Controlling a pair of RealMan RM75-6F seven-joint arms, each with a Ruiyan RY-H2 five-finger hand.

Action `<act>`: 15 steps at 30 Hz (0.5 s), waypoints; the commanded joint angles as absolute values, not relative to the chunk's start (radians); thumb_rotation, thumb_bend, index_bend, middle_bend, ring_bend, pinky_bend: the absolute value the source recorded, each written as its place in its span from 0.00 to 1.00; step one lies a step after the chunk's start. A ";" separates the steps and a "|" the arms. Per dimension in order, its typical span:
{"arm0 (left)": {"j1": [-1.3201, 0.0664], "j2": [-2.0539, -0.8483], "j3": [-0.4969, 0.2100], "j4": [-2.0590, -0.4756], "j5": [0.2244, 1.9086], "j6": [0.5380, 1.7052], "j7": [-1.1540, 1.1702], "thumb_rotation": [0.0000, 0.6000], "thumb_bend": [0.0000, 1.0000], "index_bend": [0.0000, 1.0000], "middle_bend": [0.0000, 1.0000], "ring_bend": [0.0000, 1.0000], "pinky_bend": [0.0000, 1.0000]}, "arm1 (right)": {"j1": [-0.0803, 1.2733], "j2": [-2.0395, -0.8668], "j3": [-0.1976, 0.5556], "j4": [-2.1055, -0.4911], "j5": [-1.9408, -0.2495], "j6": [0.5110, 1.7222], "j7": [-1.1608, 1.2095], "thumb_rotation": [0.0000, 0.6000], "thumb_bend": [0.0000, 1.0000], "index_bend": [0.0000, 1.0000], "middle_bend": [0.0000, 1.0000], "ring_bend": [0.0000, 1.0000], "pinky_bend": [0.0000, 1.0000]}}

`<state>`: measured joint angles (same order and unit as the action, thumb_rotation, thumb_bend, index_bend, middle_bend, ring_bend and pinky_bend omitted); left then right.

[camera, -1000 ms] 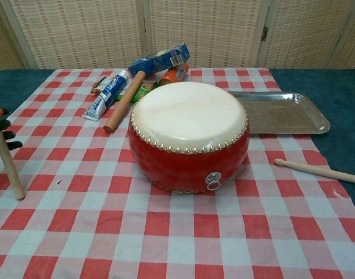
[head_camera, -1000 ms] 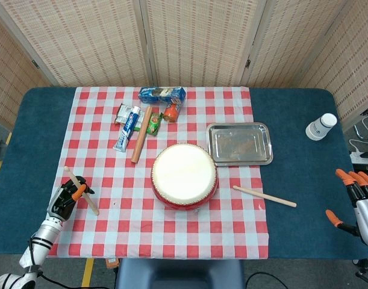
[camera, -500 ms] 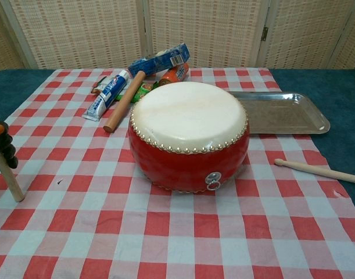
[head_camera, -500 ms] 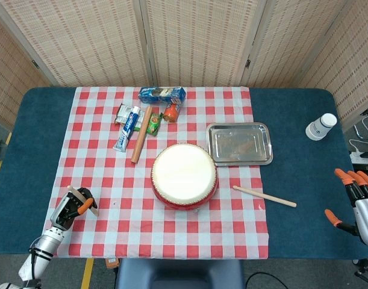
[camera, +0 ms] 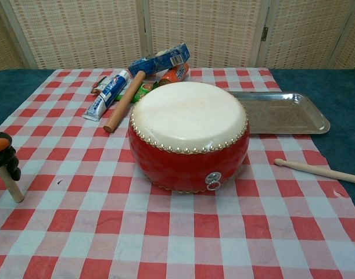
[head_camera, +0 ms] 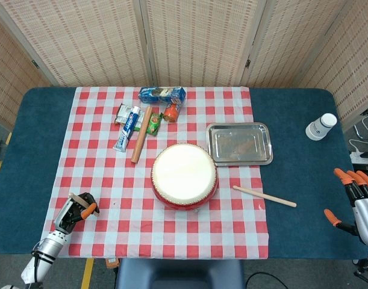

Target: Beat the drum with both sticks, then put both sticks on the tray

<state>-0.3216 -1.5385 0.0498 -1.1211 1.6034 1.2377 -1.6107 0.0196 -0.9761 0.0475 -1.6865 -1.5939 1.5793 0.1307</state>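
Left hand (head_camera: 72,212) grips light, stiff wooden drumstick (head_camera: 82,199). Right hand (head_camera: 358,201) empty, fingers spread; second pale wooden stick (head_camera: 265,196) likely best grabbed near butt.

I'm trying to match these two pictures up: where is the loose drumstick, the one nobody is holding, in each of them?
Head view: the loose drumstick lies on the checked cloth, right of the drum and in front of the tray.
Chest view: the same stick lies at the right edge, partly cut off by the frame.
Shared landmark: the red drum, just left of the stick in both.
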 commanded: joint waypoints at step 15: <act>-0.323 -1.595 0.070 -1.049 1.597 1.236 -1.613 0.84 0.36 0.65 0.76 0.60 0.52 | 0.018 -0.977 0.049 -1.691 -1.595 1.586 0.129 1.00 0.16 0.00 0.14 0.00 0.11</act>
